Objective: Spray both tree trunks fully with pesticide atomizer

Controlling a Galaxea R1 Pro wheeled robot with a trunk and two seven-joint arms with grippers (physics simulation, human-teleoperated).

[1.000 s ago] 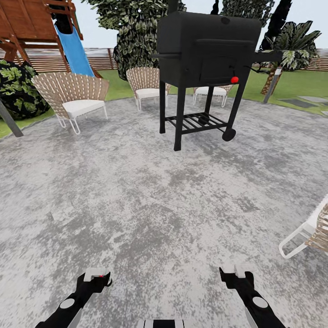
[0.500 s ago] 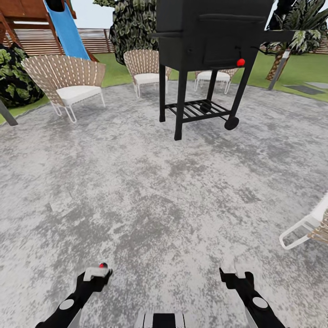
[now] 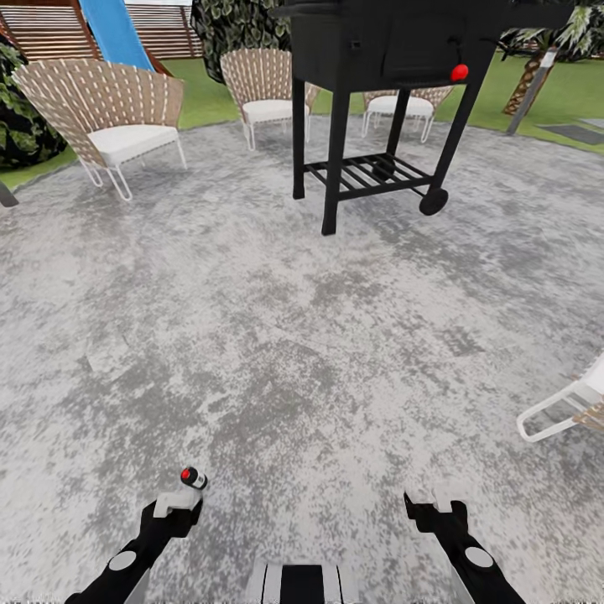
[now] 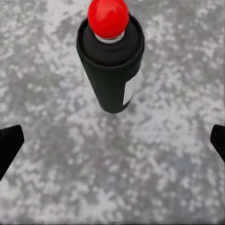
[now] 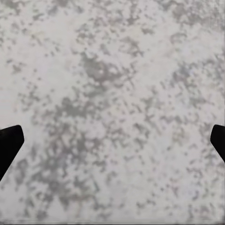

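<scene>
The pesticide atomizer is a small black can with a red round top, standing upright on the mottled grey paved floor. It stands just beyond my left gripper. In the left wrist view the atomizer sits ahead of the left gripper, whose dark fingertips are spread wide, open and empty. My right gripper hangs open over bare paving, with its fingertips far apart. The two beige-grey tree trunks are out of view.
A black barbecue grill on legs stands ahead in the middle of the paving. Wicker chairs stand at the paving's far edge, and part of another chair is at the right. Lawn, a blue slide and a palm lie beyond.
The head view has shifted down and forward, so the grill and chairs sit higher in the picture. More of the atomizer has come into sight just past my left gripper.
</scene>
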